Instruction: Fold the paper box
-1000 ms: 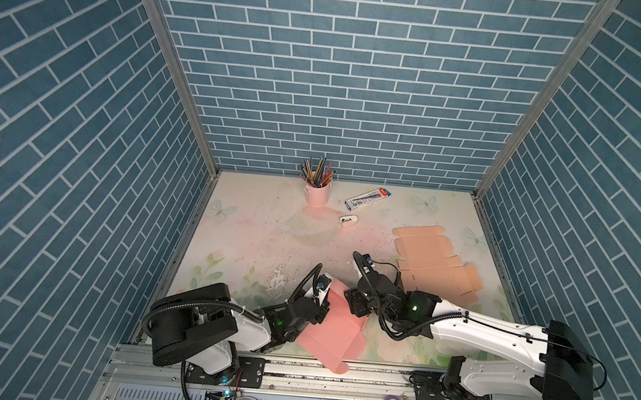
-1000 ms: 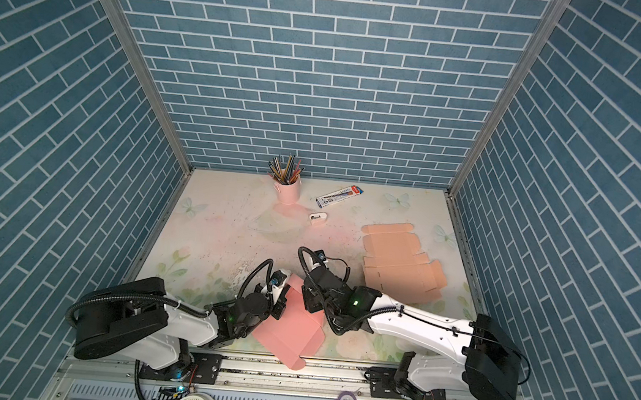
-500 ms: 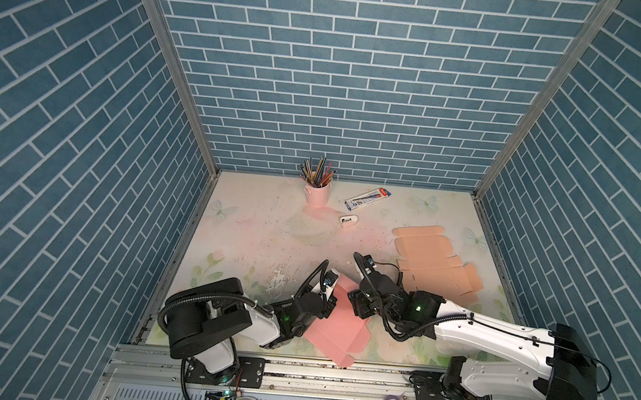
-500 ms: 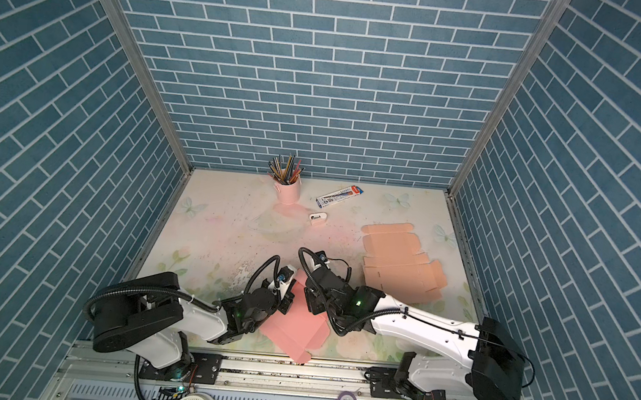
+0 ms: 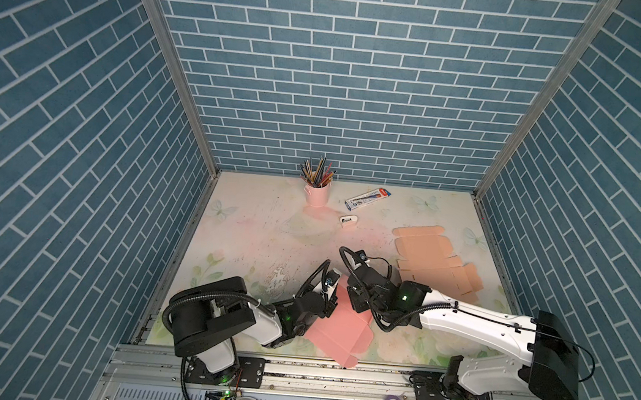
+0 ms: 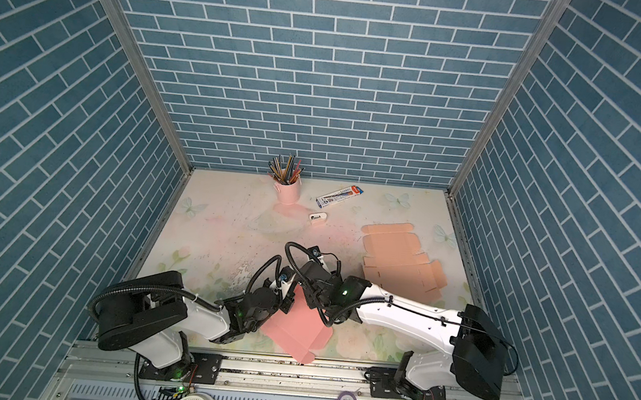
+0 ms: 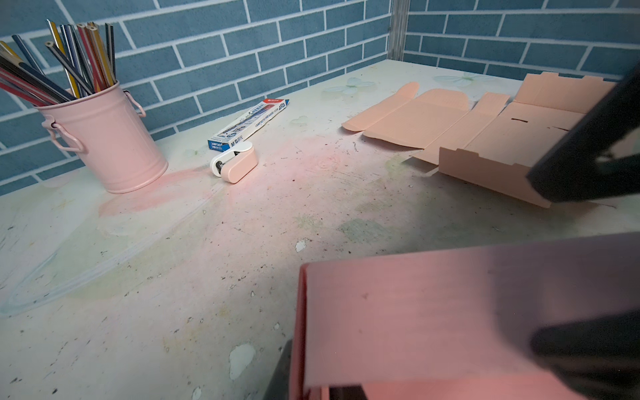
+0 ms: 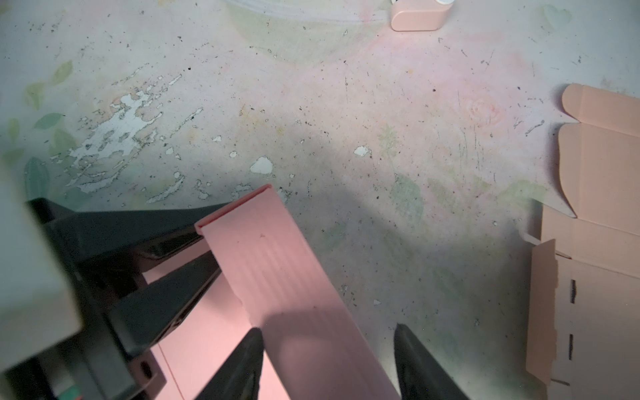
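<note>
You have the pink paper box [image 5: 339, 329] lying low at the front middle of the table [image 5: 267, 244], its near corner poking out over the metal rail [image 5: 374, 376], with one long flap raised along its far side. The left gripper [image 8: 209, 246] has a finger on each side of that flap's end, but you cannot tell whether they pinch it. The right gripper [image 8: 327, 327] straddles the same flap with its fingers spread, and bare table shows between the flap and one finger, so nothing is grasped there. The tabletop is a pale floral print, scuffed, speckled and chipped to white in patches. Blue brick-pattern walls [image 5: 342, 72] close it in on three sides. At the back stand a pink bucket of pencils [image 5: 318, 195], a pencil carton [image 5: 366, 198] and a small pink-and-white sharpener [image 5: 349, 220]. Flat peach box blanks [image 5: 436, 262] lie toward the right wall
</note>
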`<action>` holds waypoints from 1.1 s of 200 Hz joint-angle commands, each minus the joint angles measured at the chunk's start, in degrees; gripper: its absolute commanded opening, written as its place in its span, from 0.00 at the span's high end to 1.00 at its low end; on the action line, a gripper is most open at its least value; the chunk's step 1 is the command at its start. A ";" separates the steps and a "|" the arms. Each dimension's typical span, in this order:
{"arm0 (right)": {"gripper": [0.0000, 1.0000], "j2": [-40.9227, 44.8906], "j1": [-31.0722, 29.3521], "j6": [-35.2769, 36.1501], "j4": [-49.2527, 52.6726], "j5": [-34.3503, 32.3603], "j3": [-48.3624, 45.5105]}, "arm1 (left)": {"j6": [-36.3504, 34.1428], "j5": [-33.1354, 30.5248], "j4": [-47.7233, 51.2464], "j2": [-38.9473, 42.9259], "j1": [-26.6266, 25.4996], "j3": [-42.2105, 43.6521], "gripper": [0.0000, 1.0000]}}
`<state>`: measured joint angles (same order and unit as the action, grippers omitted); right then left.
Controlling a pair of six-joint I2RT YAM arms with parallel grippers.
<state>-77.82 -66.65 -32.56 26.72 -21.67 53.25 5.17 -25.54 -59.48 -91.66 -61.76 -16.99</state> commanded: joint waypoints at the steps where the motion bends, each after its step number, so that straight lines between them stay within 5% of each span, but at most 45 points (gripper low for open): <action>1: 0.39 -0.01 -0.49 0.92 0.90 -0.79 0.55 | 0.96 0.38 0.46 1.69 0.28 0.44 0.80; 105: 0.41 -3.51 -1.37 -0.62 2.43 -2.00 1.50 | 15.55 2.34 12.85 12.21 -6.57 4.17 0.60; 152: 0.50 -5.74 -1.30 -2.28 4.15 -4.23 2.49 | 25.10 2.34 25.14 15.41 -8.36 1.67 0.58; 220: 0.59 -4.56 0.25 -3.56 4.57 -4.57 1.15 | 29.40 4.27 43.48 24.41 -8.13 -3.14 0.53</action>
<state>-82.76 -66.98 -33.23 28.49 -25.80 54.85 31.24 -21.69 -25.87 -70.65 -69.89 -17.30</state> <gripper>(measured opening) 0.422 0.458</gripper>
